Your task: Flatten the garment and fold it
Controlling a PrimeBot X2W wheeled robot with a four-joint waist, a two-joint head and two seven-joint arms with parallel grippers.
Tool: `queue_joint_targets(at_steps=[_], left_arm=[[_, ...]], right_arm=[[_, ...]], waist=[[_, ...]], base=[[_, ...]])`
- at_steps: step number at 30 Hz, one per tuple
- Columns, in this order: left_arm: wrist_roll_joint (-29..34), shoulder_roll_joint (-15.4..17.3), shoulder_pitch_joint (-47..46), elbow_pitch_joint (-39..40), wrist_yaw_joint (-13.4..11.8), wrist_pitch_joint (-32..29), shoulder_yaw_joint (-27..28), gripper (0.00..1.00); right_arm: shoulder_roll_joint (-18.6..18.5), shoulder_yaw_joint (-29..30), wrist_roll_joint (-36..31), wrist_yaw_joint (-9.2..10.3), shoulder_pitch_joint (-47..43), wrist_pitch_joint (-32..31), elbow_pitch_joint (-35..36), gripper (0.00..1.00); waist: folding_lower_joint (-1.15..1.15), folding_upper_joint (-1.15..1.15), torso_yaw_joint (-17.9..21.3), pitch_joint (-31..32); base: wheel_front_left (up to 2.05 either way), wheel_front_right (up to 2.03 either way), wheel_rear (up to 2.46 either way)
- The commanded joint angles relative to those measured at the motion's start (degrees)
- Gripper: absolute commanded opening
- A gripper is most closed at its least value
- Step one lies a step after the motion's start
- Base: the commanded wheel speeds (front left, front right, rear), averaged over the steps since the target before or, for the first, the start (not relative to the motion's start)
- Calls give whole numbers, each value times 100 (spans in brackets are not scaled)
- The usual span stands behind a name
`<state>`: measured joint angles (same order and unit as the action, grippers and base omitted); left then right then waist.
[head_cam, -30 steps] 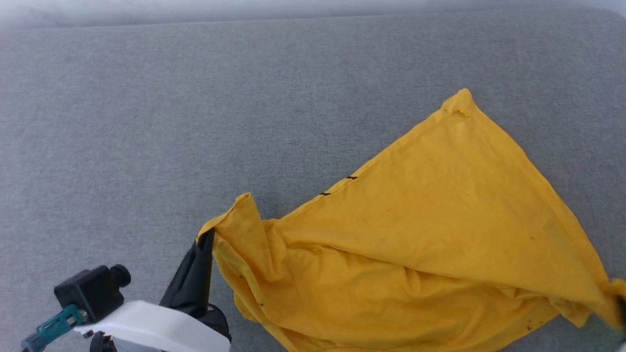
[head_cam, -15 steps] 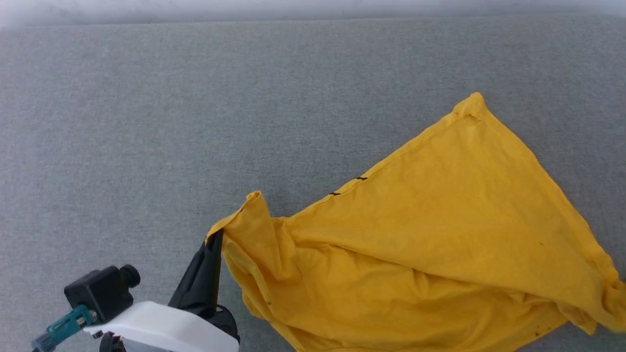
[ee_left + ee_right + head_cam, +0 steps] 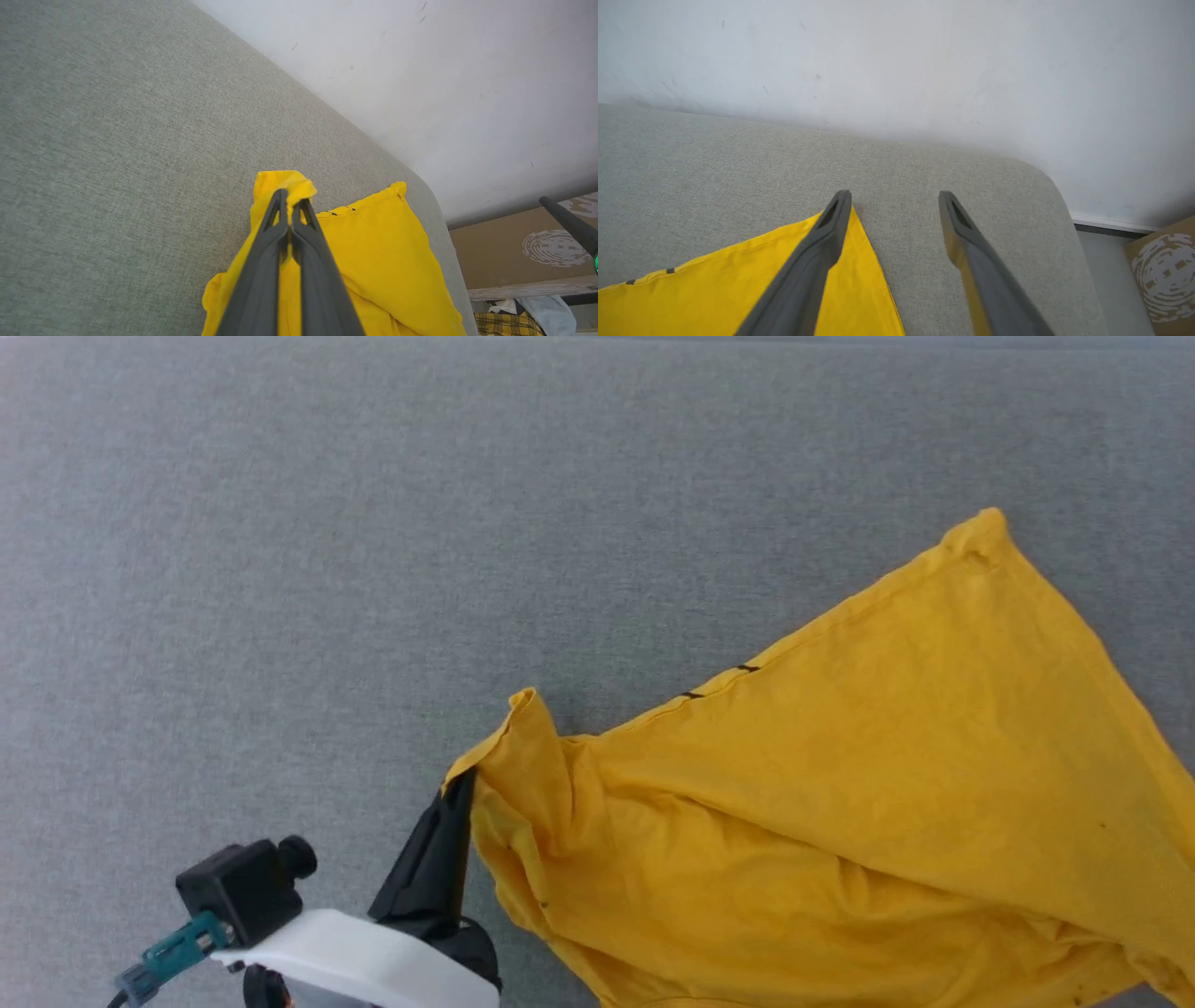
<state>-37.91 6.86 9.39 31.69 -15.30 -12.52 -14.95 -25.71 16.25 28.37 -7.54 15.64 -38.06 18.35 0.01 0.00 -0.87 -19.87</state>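
Garment (image 3: 840,821) lies on the right half of the grey upholstered surface (image 3: 280,569), plain yellow side up. It is not yet flat: it makes a rough triangle with one point toward the wall (image 3: 896,70), and its near part is bunched in soft folds that run out of the head view at the bottom and right. Your left gripper (image 3: 289,200) has its jaws pressed together on a raised fold at the cloth's left corner. Your right gripper (image 3: 894,200) has its jaws wide apart and empty, poised over the far pointed corner, with one finger crossing the yellow tip in its wrist view. The main risk, as I judge it, is that you have only one hold. If you pull with the left arm now, nothing anchors the other side, so the whole shirt is likely to slide across the surface and not spread out. The thin fabric could also slip out of that narrow pinch. When you close the right jaws, you could take only the hem's tip and lose it under tension, or catch the upholstery beneath. The rounded end of the surface is near that corner, so a tug toward it could let the cloth drop over the edge. The near folds may trap a doubled layer, and that would spoil any fold you make.
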Motion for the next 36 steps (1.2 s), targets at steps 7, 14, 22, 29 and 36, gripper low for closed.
queue_joint_targets(at_steps=[7,14,22,29,36], left_arm=[[69,-91,-334,-72,105,63,-235,0],[104,-158,-447,-105,110,148,-381,0],[147,-181,-518,-87,87,206,-426,0],[148,-189,-610,-136,82,184,-456,0],[84,-137,-681,-209,74,173,-311,0]], right_arm=[[-253,-1115,-387,5,1107,-372,-1587,100],[-586,-1520,-413,5,1379,-217,-2497,100],[-856,-1931,-218,5,1581,59,-2965,92],[-1029,-2342,68,5,1665,-96,-3210,0],[-889,-2223,-33,5,1792,206,-3257,0]], waist=[[-1,0,-569,-488],[-1,0,-853,-769],[-1,0,-922,-1016],[-1,0,-901,-1036],[-1,0,-677,-670]], base=[[0,0,0],[0,0,0],[0,0,0],[0,0,0],[0,0,0]])
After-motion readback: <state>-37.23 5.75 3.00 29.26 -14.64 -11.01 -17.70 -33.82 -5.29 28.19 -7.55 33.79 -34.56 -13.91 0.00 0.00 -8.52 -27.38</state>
